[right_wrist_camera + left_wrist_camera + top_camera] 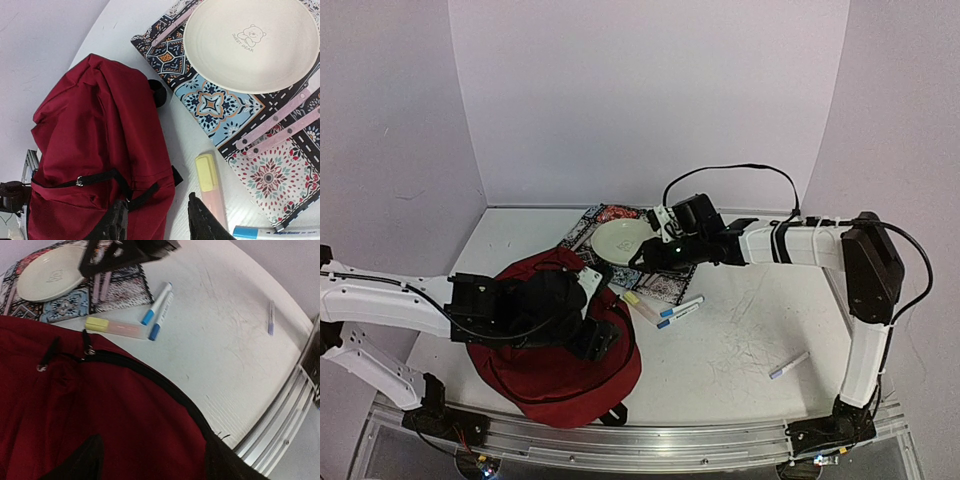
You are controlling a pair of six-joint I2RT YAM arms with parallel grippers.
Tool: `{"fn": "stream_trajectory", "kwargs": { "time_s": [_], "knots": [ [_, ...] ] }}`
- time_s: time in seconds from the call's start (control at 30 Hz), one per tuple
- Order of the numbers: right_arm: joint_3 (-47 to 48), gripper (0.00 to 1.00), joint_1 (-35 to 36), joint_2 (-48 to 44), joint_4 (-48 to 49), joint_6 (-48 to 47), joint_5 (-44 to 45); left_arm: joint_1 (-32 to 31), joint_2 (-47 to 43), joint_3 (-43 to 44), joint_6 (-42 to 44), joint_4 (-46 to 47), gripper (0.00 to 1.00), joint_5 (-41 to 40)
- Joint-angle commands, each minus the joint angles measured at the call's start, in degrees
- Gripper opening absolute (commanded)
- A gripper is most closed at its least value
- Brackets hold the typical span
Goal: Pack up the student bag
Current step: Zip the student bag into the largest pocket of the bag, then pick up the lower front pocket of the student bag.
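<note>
The student bag (550, 365) is a floppy dark-red backpack with black straps, lying at the near left of the table. My left gripper (592, 325) hovers over its right side. In the left wrist view the left gripper (155, 460) stands open, with only red bag fabric (115, 410) beneath it. My right gripper (642, 262) hangs just right of the bag's far end. In the right wrist view the right gripper (160, 220) is open above the bag's edge (100, 150) and bare table, holding nothing.
A cream plate (620, 238) sits on a patterned tote (665, 285) behind the bag. A yellow-capped pink highlighter (640, 306) and two blue-capped markers (680, 310) lie right of the bag. A lone pen (788, 365) lies at the near right.
</note>
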Motion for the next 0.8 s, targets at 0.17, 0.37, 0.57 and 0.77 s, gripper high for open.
{"fn": "stream_trajectory", "kwargs": {
  "time_s": [0.17,0.37,0.57,0.77],
  "knots": [
    [1.9,0.63,2.5,2.1,0.4,5.7,-2.9,14.3,-5.8,3.6,0.7,-3.7,0.80,-0.5],
    [5.1,0.63,2.8,6.3,0.6,7.1,-5.8,23.0,1.6,8.2,3.7,-5.3,0.79,6.8],
    [4.9,0.63,1.6,7.4,0.4,6.4,-6.3,23.6,14.7,19.0,7.2,-9.5,0.77,7.8],
    [2.2,0.64,0.4,5.0,0.5,5.3,-5.9,23.5,26.3,31.1,10.4,-19.7,0.73,10.3]
  ]
}}
